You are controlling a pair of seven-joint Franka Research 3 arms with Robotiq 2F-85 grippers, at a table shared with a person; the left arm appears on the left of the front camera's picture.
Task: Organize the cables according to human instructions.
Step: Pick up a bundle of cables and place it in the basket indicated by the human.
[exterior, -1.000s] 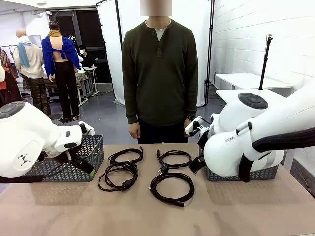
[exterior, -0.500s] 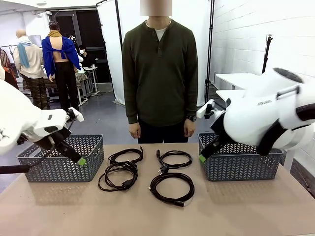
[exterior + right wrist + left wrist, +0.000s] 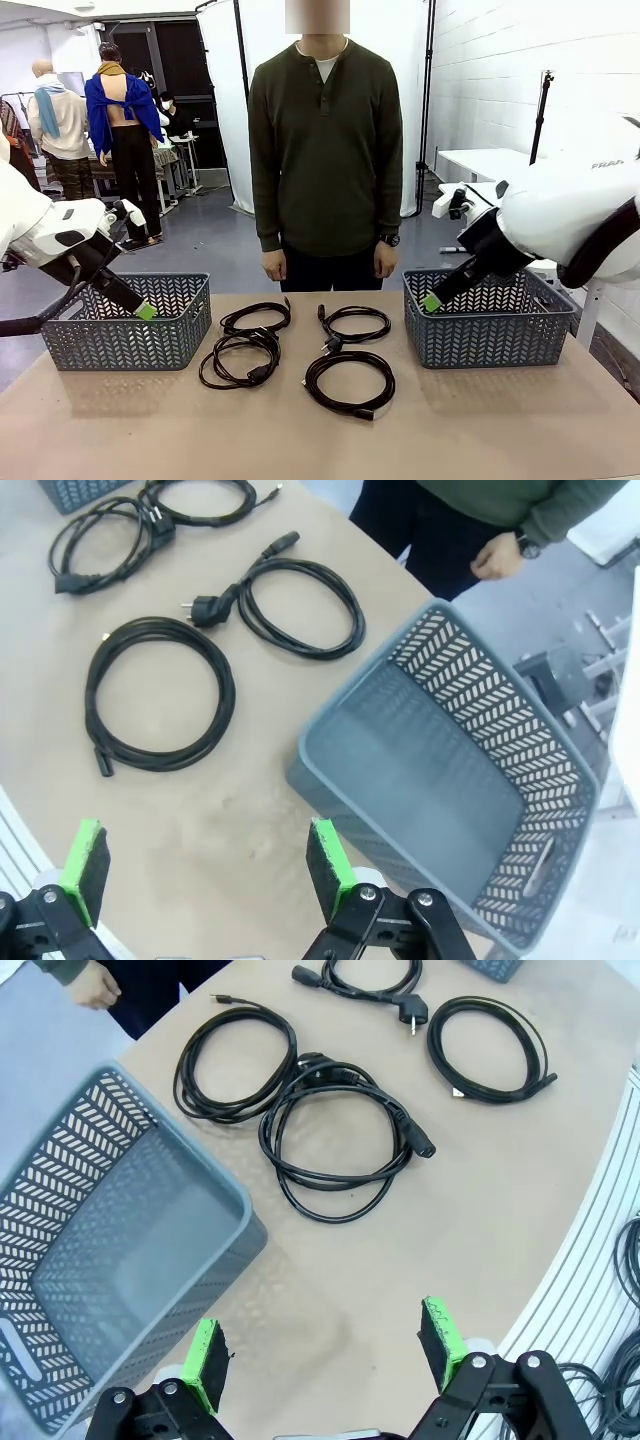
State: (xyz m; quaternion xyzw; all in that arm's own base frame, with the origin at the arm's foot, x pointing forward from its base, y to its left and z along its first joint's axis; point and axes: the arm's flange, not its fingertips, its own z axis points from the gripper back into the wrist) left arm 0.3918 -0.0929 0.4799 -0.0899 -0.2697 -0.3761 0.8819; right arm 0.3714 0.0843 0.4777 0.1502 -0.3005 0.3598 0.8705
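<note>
Several black coiled cables lie mid-table in the front view: a back-left coil (image 3: pixel 255 317), a front-left coil (image 3: pixel 238 362), a back-right coil (image 3: pixel 355 323) and a front-right coil (image 3: pixel 349 382). The human (image 3: pixel 325 150) stands at the far edge, arms hanging down. My left gripper (image 3: pixel 143 310) hovers open by the left basket (image 3: pixel 125 340). In the left wrist view it (image 3: pixel 322 1345) is empty, with the cables (image 3: pixel 340 1140) beyond it. My right gripper (image 3: pixel 431 301) hangs open by the right basket (image 3: pixel 485 335). The right wrist view shows it (image 3: pixel 207 863) empty above the table, cables (image 3: pixel 160 692) ahead.
Both grey lattice baskets (image 3: pixel 60 1190) (image 3: pixel 470 670) look empty and flank the cables. The table's curved front edge (image 3: pixel 590 1220) runs close below the left gripper. Other people and a white table stand far behind.
Both arms have swung up and outward, away from the table's middle. The left gripper moved left and the right gripper moved right, uncovering both baskets. The cables and the human stayed still.
</note>
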